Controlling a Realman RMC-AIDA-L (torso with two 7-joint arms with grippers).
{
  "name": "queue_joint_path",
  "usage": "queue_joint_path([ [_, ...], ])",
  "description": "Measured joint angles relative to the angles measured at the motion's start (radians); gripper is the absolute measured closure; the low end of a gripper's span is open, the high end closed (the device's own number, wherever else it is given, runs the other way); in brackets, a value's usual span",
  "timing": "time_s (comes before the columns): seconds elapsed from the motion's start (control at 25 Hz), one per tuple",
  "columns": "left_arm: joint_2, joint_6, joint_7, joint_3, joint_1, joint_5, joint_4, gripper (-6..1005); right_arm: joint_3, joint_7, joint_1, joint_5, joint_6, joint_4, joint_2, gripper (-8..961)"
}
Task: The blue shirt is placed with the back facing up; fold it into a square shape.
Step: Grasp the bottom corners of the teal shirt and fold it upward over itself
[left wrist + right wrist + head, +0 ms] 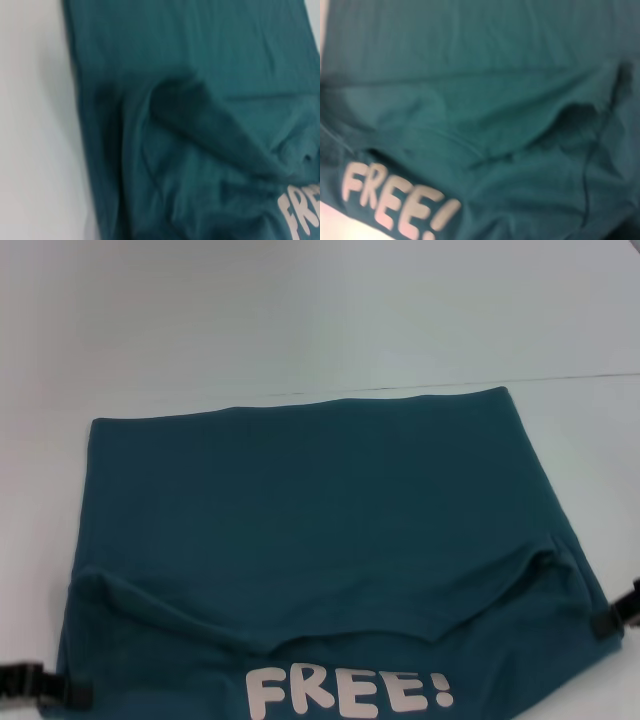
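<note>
Left gripper (70, 692) pinched near-left corner of blue shirt (320, 500); right gripper (607, 620) pinched near-right edge. Shirt lay on white table (300, 310), near part lifted and folded over, white "FREE!" print (350, 692) showing.

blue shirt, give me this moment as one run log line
blue shirt: flat on white table, near part folded, FREE! print showing | left gripper: at near left edge | right gripper: at right edge
</note>
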Motion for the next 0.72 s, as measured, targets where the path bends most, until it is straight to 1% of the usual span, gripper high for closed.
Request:
queue_joint_path([
  [0.04, 0.005, 0.004, -0.002, -0.012, -0.013, 0.000, -0.003, 973, 0.004, -0.001, 0.002, 0.021, -0.003, 0.002, -0.006, 895],
  [0.08, 0.015, 0.011, -0.008, -0.039, -0.036, -0.001, -0.007, 973, 0.006, -0.001, 0.004, 0.041, -0.003, 0.002, -0.011, 894],
  [0.12, 0.015, 0.011, -0.008, -0.039, -0.036, -0.001, -0.007, 973, 0.008, 0.000, 0.007, 0.057, -0.003, 0.002, -0.017, 893],
  [0.2, 0.029, 0.023, -0.020, -0.082, -0.069, -0.004, -0.015, 973, 0.019, 0.004, 0.013, 0.093, 0.001, 0.002, -0.029, 891],
  [0.28, 0.042, 0.030, -0.038, -0.106, -0.099, -0.015, -0.020, 973, 0.043, 0.006, 0.022, 0.121, 0.009, 0.001, -0.038, 888],
  [0.4, 0.058, 0.022, -0.077, -0.113, -0.135, -0.026, -0.020, 973, 0.095, 0.012, 0.040, 0.143, 0.037, -0.001, -0.049, 885],
  [0.56, 0.072, -0.016, -0.122, -0.114, -0.176, -0.027, -0.019, 973, 0.149, 0.015, 0.056, 0.156, 0.082, 0.000, -0.053, 881],
  [0.72, 0.075, -0.064, -0.153, -0.111, -0.206, -0.027, -0.020, 972, 0.162, 0.027, 0.060, 0.180, 0.152, 0.004, -0.053, 876],
])
